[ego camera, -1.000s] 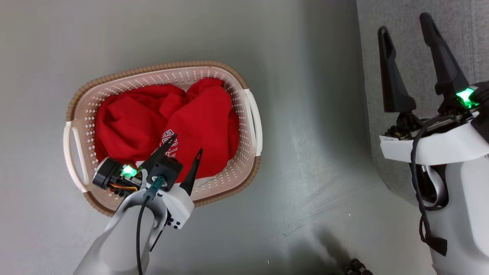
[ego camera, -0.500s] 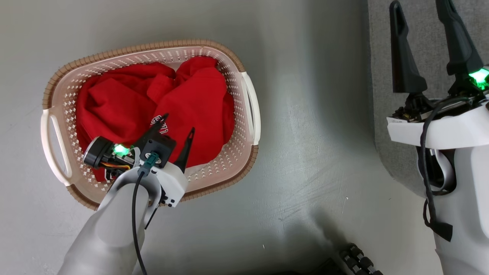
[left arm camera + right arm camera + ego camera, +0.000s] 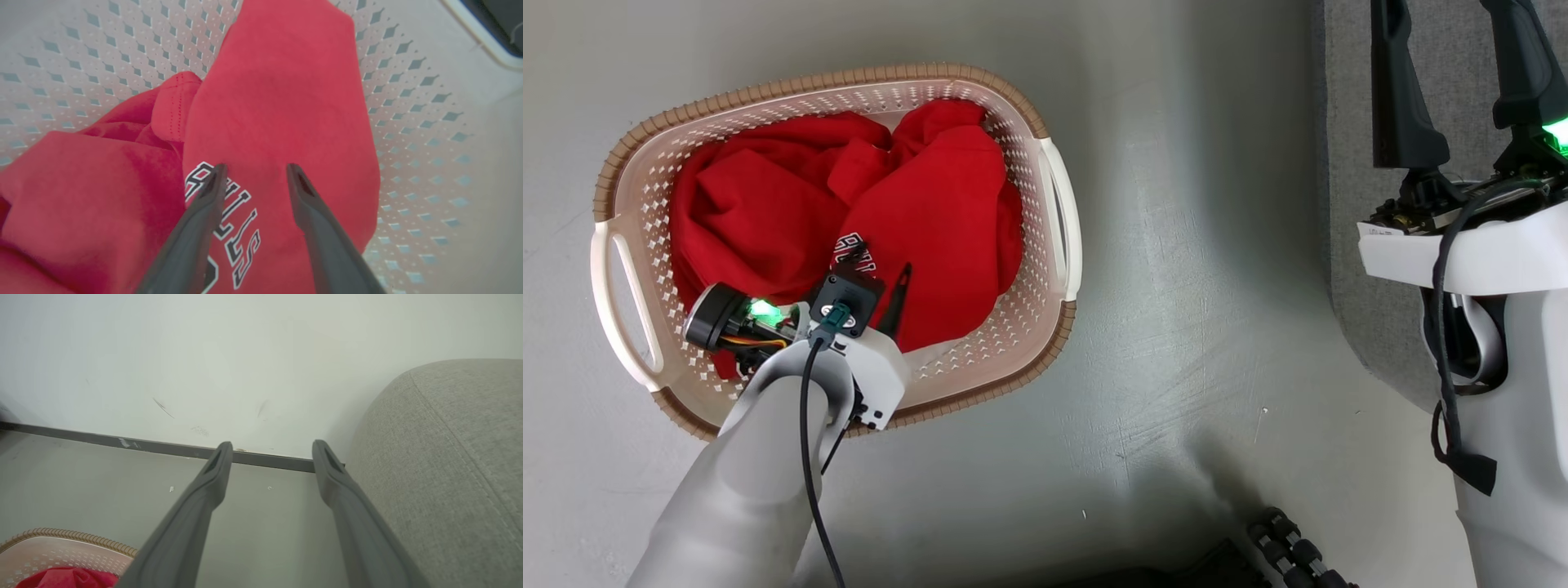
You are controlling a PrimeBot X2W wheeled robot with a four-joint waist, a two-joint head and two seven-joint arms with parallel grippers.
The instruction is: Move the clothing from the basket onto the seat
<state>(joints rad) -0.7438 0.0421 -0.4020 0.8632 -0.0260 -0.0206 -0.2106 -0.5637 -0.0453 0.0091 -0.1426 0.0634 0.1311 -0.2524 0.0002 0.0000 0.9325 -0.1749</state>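
Note:
The cream perforated basket (image 3: 1058, 212) stands on the floor, and the crumpled bright red clothing (image 3: 768, 196) lies inside it. My left gripper (image 3: 880, 260) is down in the basket, open, with both fingertips close over the top garment by its white-and-navy lettering (image 3: 233, 220). In the left wrist view the left gripper (image 3: 256, 168) straddles a stretch of red cloth (image 3: 278, 102) and grips nothing. My right gripper (image 3: 273, 447) is open and empty, held above the edge of the grey seat (image 3: 441, 457). Its fingers (image 3: 1405, 106) run off the top of the head view.
Grey floor (image 3: 1192, 327) separates the basket from the seat (image 3: 1347, 245) at the right. A pale wall with a dark baseboard (image 3: 122, 443) lies beyond. A black ribbed object (image 3: 1290, 547) sits at the bottom edge of the head view.
The head camera has shifted, so the basket sits further left and looks larger. My left gripper has dipped lower toward the clothing, still open. The right gripper stays open.

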